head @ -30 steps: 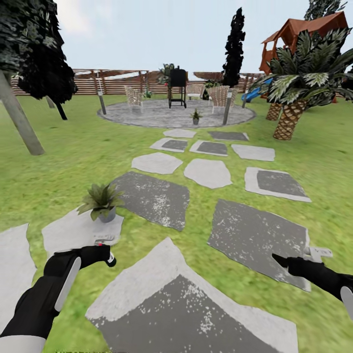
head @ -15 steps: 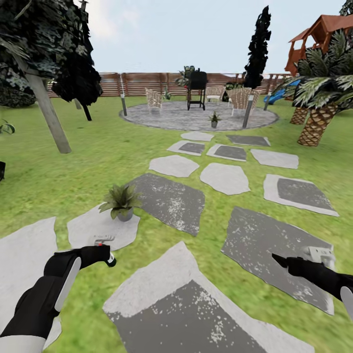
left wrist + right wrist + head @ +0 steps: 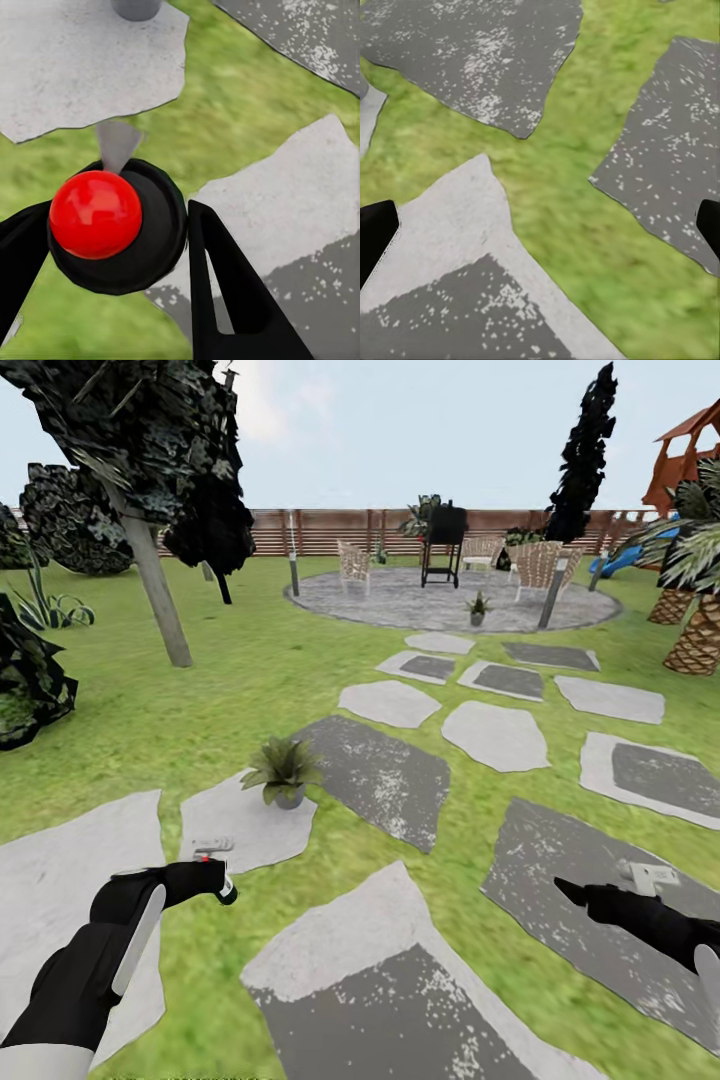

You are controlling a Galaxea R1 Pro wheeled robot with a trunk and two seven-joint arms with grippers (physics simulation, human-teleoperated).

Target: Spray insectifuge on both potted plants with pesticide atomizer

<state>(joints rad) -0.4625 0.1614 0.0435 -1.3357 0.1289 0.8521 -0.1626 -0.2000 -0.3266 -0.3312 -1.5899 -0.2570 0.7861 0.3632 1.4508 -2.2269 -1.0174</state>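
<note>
— Where was the spray bottle?
— Pinched in the left gripper, near the closest potted plant on its pale stone.
— And the right gripper?
— Spread, holding nothing.
— What next?
— Probably closing in and aiming at that plant; the other plant waited far beyond.
</note>
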